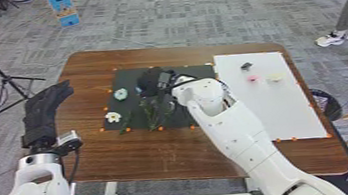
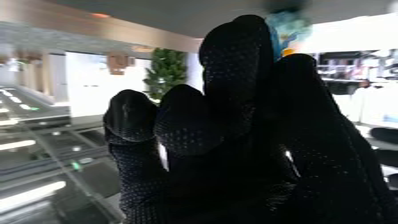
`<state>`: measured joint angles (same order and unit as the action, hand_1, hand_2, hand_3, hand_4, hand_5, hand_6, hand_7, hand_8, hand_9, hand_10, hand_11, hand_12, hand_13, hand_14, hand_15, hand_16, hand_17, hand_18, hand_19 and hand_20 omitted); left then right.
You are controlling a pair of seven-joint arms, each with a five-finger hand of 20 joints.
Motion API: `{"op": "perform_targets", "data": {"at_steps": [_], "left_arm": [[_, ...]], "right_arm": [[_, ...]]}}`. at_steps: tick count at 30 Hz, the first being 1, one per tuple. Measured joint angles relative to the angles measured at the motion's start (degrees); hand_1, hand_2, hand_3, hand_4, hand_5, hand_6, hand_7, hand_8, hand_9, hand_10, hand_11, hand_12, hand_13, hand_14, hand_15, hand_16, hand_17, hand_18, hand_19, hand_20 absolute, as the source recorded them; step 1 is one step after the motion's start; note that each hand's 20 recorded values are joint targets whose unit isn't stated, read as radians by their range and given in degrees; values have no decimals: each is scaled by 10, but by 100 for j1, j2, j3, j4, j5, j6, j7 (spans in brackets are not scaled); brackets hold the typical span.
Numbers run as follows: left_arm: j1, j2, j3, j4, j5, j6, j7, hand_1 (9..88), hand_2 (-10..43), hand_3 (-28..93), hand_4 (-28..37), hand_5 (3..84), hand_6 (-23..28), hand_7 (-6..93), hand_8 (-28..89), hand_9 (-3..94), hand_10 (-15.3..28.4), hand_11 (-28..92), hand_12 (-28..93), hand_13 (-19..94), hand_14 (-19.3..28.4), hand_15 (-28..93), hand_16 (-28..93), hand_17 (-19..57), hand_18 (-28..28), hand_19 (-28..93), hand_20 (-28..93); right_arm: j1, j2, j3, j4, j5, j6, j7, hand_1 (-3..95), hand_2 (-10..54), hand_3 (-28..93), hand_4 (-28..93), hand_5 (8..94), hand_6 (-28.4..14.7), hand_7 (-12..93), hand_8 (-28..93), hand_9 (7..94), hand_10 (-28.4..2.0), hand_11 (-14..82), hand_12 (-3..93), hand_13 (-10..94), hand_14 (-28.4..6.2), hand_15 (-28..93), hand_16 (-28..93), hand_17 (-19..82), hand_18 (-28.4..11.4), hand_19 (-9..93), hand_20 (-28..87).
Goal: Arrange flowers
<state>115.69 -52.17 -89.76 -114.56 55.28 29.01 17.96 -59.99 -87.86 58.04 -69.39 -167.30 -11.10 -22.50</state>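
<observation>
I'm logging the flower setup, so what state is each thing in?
Left hand: open, raised at the table's left side
Right hand: over the dark mat, palm down or sideways unclear
Blue flower: beside the right hand, whether gripped unclear
White flower: lying on the dark mat
Pink flower: on the white mat
Yellow flower: on the white mat
White mat: spread flat

From here I see a pale green bloom (image 1: pixel 120 94) lying by the dark mat's (image 1: pixel 131 76) left edge, a white, yellow-centred flower (image 1: pixel 112 117) nearer the robot along that edge, and green stems (image 1: pixel 152 118) on the mat's near part. Right of the mat lie small pink (image 1: pixel 254 78) and pale yellow (image 1: pixel 276 77) blooms, side by side.
</observation>
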Motion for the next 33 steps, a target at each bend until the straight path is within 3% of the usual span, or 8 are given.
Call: {"op": "perform_targets", "data": {"at_steps": [17, 21, 25, 33], "left_arm": [[27, -15, -24, -12, 2, -28, 13, 287, 258, 694, -283, 525, 36, 167, -95, 531, 135, 199, 92, 408, 125, 133, -32, 113, 70, 59, 173], [25, -20, -24, -16, 3, -49, 15, 283, 211, 709, -283, 524, 34, 167, -95, 529, 135, 200, 93, 405, 126, 132, -31, 109, 73, 59, 173], [25, -25, -24, -25, 3, -63, 17, 285, 196, 714, -283, 523, 34, 167, -95, 528, 135, 200, 94, 405, 127, 133, -29, 107, 74, 59, 172], [32, -35, -33, -39, 7, -68, 17, 286, 182, 720, -283, 522, 34, 165, -94, 527, 134, 201, 95, 406, 127, 133, -28, 106, 75, 60, 171]], "right_arm": [[-195, -145, 501, 190, -37, 5, -176, 510, 103, 517, -209, 675, 18, 347, 139, 811, -100, 455, 333, 727, -111, 770, 456, 373, -240, 866, 652], [-210, -158, 513, 232, -38, 5, -149, 486, 81, 536, -180, 688, 17, 334, 112, 816, -110, 448, 330, 726, -117, 767, 454, 372, -245, 864, 653], [-212, -160, 503, 244, -39, 9, -63, 432, 47, 560, -173, 691, 16, 293, 99, 817, -115, 447, 332, 724, -120, 767, 452, 369, -248, 863, 658], [-169, -78, 318, 224, -39, 36, 163, 371, 44, 599, -174, 686, 15, 264, 32, 815, -120, 451, 330, 724, -123, 768, 450, 368, -251, 864, 659]]}}
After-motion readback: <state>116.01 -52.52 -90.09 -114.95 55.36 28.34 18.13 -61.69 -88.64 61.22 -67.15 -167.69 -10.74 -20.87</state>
